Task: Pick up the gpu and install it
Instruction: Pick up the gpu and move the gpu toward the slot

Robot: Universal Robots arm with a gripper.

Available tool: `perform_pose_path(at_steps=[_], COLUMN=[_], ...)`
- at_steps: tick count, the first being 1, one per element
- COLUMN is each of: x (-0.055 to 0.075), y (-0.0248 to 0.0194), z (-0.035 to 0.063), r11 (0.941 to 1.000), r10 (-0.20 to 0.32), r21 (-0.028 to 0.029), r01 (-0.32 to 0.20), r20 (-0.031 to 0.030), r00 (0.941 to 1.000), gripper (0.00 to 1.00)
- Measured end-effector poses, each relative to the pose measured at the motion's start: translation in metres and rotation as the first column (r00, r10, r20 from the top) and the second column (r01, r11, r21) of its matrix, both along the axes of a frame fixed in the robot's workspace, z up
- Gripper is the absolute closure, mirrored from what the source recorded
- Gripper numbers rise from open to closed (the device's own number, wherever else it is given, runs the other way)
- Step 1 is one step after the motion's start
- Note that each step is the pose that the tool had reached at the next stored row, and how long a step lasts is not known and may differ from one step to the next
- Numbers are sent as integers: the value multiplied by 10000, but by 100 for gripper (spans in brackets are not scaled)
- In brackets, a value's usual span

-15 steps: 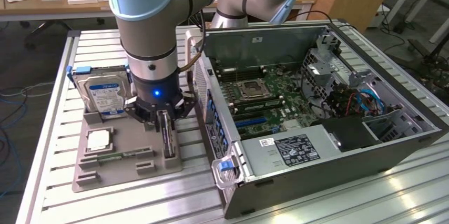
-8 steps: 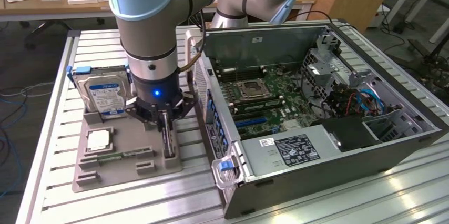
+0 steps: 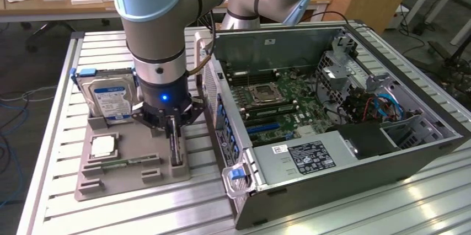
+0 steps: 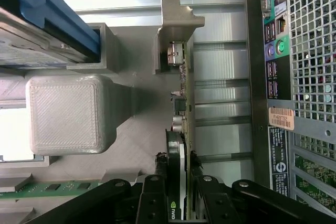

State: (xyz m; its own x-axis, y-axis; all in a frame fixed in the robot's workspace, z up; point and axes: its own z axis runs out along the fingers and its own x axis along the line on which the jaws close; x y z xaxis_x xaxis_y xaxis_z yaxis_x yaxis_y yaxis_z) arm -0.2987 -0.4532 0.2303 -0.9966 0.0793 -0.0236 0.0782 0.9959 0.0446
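Gpu [image 4: 183, 103] stands edgewise in the tray [image 3: 125, 182]; our gripper [image 4: 181, 177] seems clamped on it, and we fear a tilted lift jamming it.

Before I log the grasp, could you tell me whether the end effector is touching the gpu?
Touching: the wrist view shows the end effector's fingers pressed against both faces of the gpu, no gap.
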Motion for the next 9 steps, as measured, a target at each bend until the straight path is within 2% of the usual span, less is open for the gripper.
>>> perform_pose_path(at_steps=[4,9], x=[6,6], y=[0,0], z=[-1,0], r11=[9997,9997], r10=[230,256], r21=[1,1], r01=[-230,-256], r20=[2,0], r00=[9997,9997], gripper=[73,73])
